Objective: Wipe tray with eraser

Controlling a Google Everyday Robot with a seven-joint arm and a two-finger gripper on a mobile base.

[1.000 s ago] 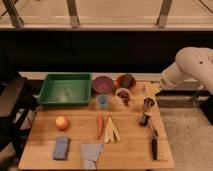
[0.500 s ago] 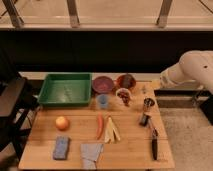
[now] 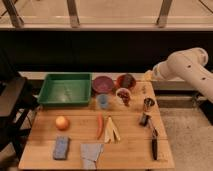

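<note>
While hovering well right of large shallow green plastic tray (image 3: 65, 76), spread open, empty: pale two-finger gripper (image 3: 148, 76); small near-black eraser (image 3: 144, 119) untouched.

You've got a wooden table (image 3: 130, 150) on a speckled grey floor (image 3: 192, 131), a dark wall panel (image 3: 100, 52) behind it, bright window bars (image 3: 73, 12) above, maybe a black chair (image 3: 12, 100) at left.

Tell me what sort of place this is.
Probably a robotics lab or test area, not a home: a wooden table laid out with a green tray and an orange, a white robot arm whose gripper hovers by the table's far edge, and big windows behind.
</note>
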